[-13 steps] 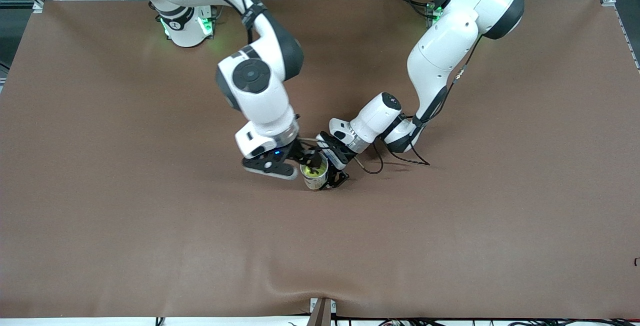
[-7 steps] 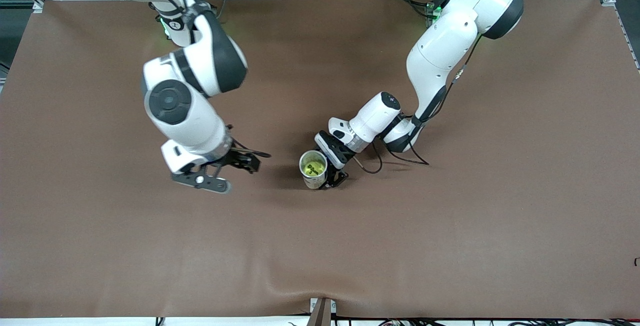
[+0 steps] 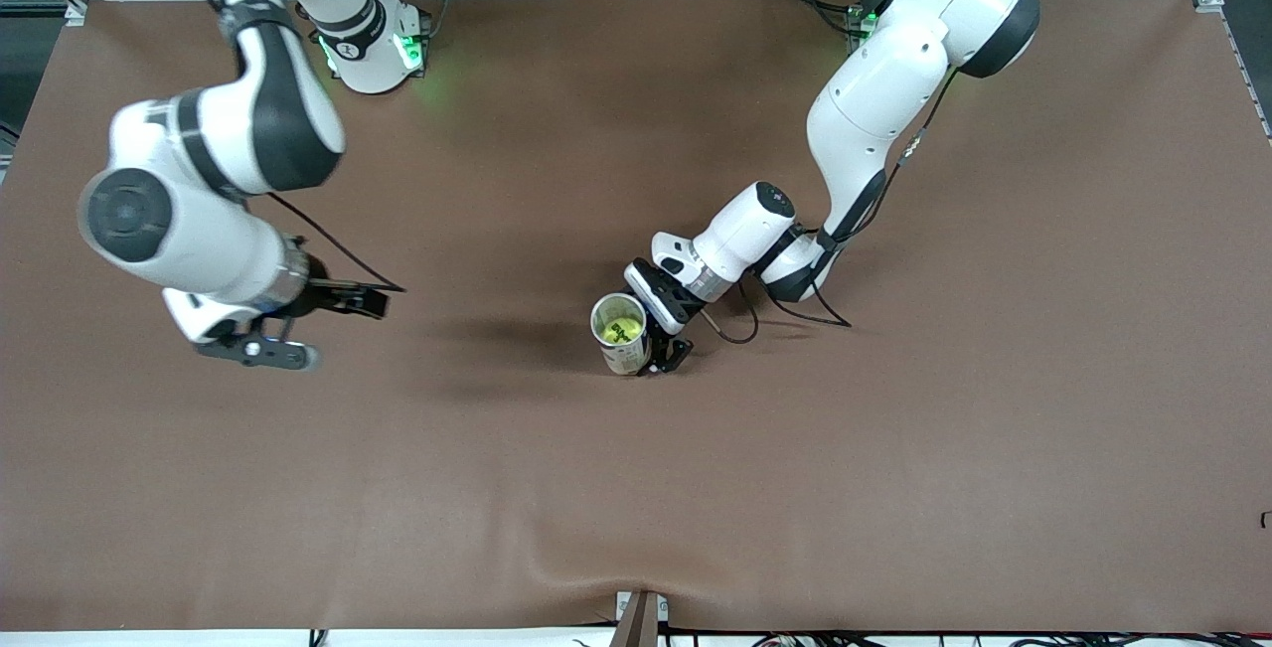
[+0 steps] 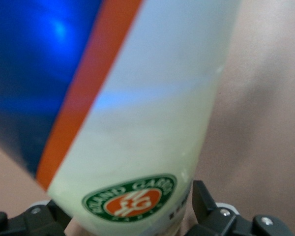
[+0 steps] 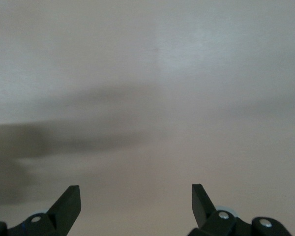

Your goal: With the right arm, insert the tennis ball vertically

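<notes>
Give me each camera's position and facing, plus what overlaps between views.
Front view: high across the table, facing the bases; shows both arms, the can with the ball inside, the left gripper open around the can, the right gripper over bare table toward its own end.
Left wrist view: on the left wrist, pressed close to the can; its own fingers show at the can's sides.
Right wrist view: on the right wrist, looking at bare table; open fingers show.
Shared: front and left wrist views both show the can.

The tennis ball (image 3: 618, 331) apparently sits inside the upright can (image 3: 623, 341).
</notes>
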Tool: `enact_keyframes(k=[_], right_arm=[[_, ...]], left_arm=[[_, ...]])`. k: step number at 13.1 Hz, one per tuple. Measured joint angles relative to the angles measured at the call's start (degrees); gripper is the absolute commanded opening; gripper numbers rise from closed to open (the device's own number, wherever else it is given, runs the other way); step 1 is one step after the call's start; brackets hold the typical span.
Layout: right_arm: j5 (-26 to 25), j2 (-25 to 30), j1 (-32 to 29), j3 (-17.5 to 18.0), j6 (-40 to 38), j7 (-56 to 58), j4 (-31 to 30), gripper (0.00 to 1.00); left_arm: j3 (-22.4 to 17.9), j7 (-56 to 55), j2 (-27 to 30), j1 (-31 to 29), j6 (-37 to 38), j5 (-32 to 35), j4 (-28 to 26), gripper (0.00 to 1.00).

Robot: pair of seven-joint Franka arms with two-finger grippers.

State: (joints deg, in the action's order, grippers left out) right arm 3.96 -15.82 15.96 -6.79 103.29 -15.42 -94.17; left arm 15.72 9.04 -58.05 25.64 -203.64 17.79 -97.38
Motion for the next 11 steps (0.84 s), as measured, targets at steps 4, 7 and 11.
enact_keyframes(k=[4,7,11], right_arm=[[0.0,4.64,-9.73,-0.07,-6.3,13.78,-0.77,1.0],[-0.01,8.66,-13.3,-0.06,-6.72,16.49,-0.88,1.0],[-0.13,11.91,-14.06,-0.04,-6.51,16.57,0.25,1.0]], left_arm=[[0.0,0.0,0.0,-1.0,0.01,0.0,-1.83,1.0],[0.63,0.0,0.69,-2.9,-0.09,0.0,-4.51,1.0],[2.6,0.06,6.18,-10.32,-0.13,1.73,-13.37,1.0]])
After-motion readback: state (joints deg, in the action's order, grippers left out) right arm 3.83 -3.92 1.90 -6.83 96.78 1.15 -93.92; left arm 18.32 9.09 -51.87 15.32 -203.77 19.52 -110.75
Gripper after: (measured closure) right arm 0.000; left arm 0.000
